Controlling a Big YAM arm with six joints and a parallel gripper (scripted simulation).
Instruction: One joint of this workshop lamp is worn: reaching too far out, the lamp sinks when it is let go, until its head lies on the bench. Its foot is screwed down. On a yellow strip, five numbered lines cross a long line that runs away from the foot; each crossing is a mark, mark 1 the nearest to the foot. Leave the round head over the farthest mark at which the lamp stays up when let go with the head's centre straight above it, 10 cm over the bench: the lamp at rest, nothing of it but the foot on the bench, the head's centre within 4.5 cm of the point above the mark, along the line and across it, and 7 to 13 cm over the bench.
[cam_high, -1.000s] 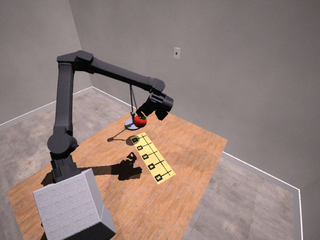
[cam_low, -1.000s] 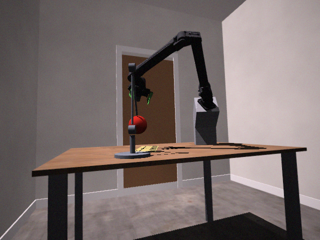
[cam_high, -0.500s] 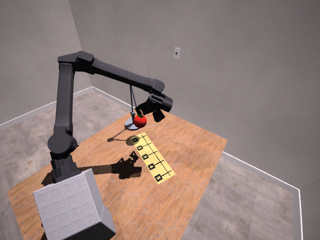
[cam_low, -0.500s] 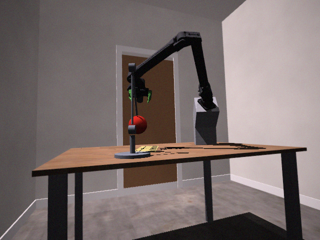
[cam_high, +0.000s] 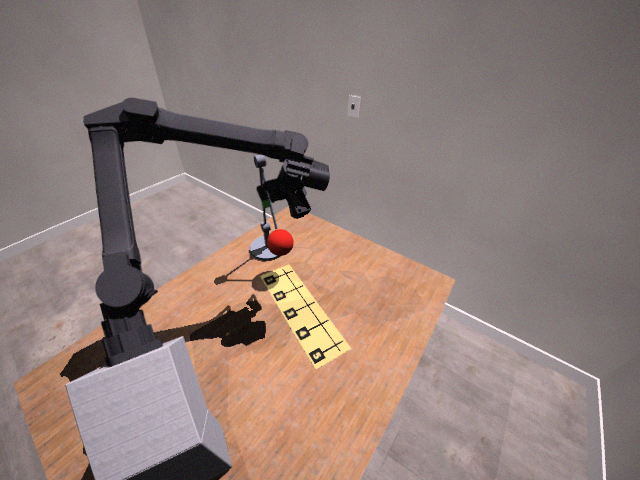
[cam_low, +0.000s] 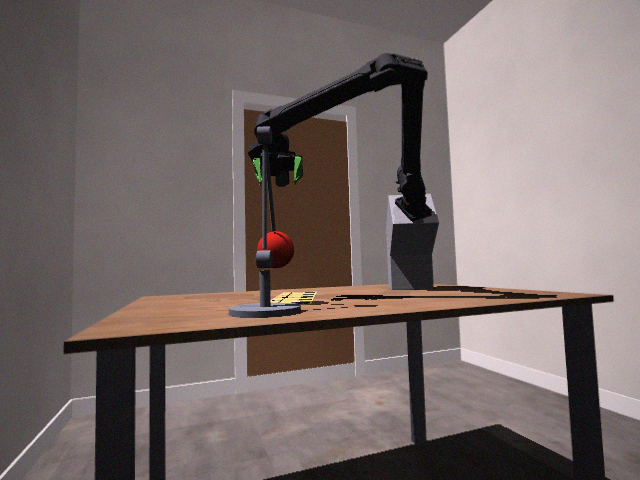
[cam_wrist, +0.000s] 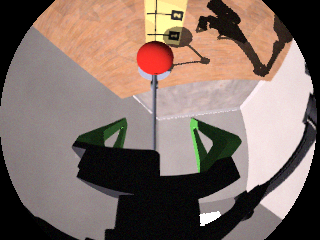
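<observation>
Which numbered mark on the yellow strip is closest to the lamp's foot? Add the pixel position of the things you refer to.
Mark 1 (cam_high: 288, 272) (cam_wrist: 156, 35): its crossing is at the strip end nearest the round grey foot (cam_high: 257, 251) (cam_low: 245, 311) (cam_wrist: 144, 76).

Lamp (cam_high: 272, 217) (cam_low: 265, 206) (cam_wrist: 154, 110), grey: you see rd. foot (cam_high: 256, 253) (cam_low: 264, 311) (cam_wrist: 143, 75) flat on the bench; lower rod approx. vert.; upper rod folded down from the top joint (cam_high: 260, 161) (cam_low: 264, 134). Head (cam_high: 280, 242) (cam_low: 279, 250) (cam_wrist: 155, 57), red sphere, hangs clear of the bench, nr. the foot. Strip (cam_high: 297, 301) (cam_low: 294, 297) (cam_wrist: 165, 25), yellow, lies flat; note blk. nos. 1–5, w/ no. 1 nearest the foot and shaded.
</observation>
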